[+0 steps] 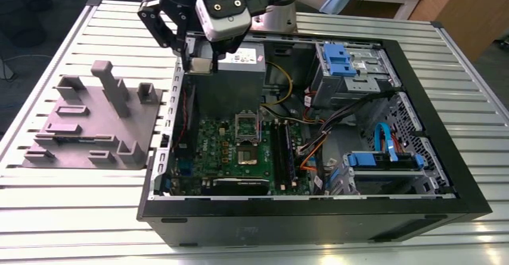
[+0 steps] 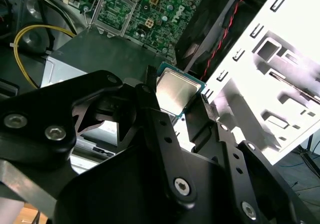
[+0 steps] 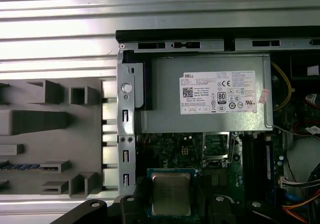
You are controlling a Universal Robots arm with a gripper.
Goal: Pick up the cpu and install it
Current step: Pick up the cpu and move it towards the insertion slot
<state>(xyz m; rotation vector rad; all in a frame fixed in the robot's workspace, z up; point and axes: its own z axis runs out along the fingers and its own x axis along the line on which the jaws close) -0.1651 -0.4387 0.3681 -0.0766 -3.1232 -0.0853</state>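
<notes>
Though partly hidden, cpu (image 2: pixel 178 90) in gripper (image 2: pixel 177 95)

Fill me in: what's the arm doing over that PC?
The gripper holds the cpu pinched by its edges between its fingers. It hangs above the open computer case, over the power supply at the corner nearest the grey holder block. The socket on the motherboard looks empty, so the chip is picked up but not yet installed.
</notes>
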